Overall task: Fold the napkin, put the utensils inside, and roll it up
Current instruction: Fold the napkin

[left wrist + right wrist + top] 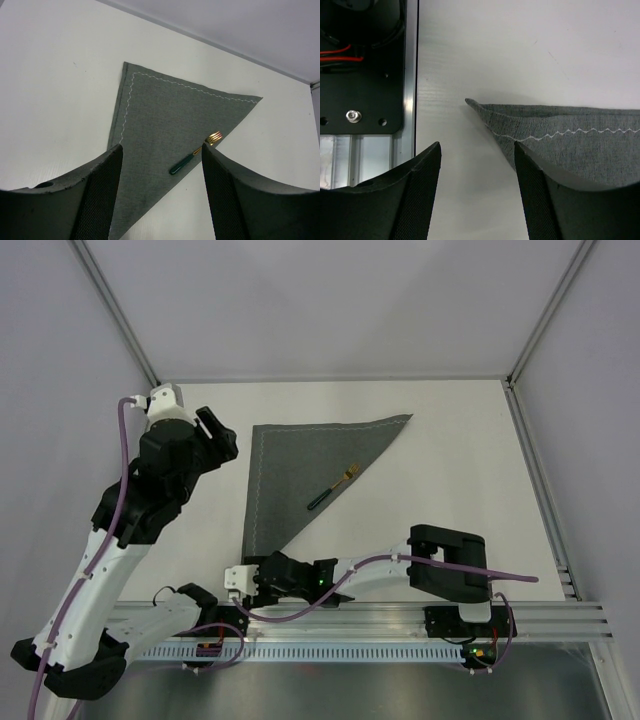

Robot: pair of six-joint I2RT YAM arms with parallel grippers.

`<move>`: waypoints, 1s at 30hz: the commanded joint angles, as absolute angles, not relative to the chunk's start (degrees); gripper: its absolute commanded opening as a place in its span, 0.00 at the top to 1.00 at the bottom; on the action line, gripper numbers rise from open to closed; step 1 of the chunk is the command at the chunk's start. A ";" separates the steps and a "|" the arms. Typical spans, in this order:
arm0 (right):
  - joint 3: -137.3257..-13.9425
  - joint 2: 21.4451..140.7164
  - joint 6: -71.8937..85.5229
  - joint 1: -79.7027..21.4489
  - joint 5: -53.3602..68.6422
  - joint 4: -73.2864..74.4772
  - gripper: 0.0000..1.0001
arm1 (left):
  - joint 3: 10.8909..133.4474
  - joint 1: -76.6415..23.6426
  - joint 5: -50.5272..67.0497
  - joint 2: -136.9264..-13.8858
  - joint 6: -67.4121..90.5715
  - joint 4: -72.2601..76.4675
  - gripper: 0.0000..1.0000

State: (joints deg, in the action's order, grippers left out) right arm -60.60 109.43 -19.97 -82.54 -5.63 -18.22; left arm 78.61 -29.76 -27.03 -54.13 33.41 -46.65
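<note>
The dark grey napkin lies folded into a triangle on the white table, with a light stitched line along its left and far edges. A fork with a green handle and gold tines lies on its diagonal fold edge. My left gripper hangs open and empty above the table, left of the napkin; its view shows the napkin and fork beyond the fingers. My right gripper is open and empty, low by the napkin's near corner, which lies just ahead of the right finger.
An aluminium rail with the arm bases runs along the near edge; it also shows in the right wrist view beside a black base plate. White walls and metal frame posts enclose the table.
</note>
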 commanded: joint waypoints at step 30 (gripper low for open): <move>-67.85 120.41 -24.87 -83.41 -12.22 -28.65 0.60 | 76.46 -29.88 -28.83 -55.28 32.08 -46.58 0.30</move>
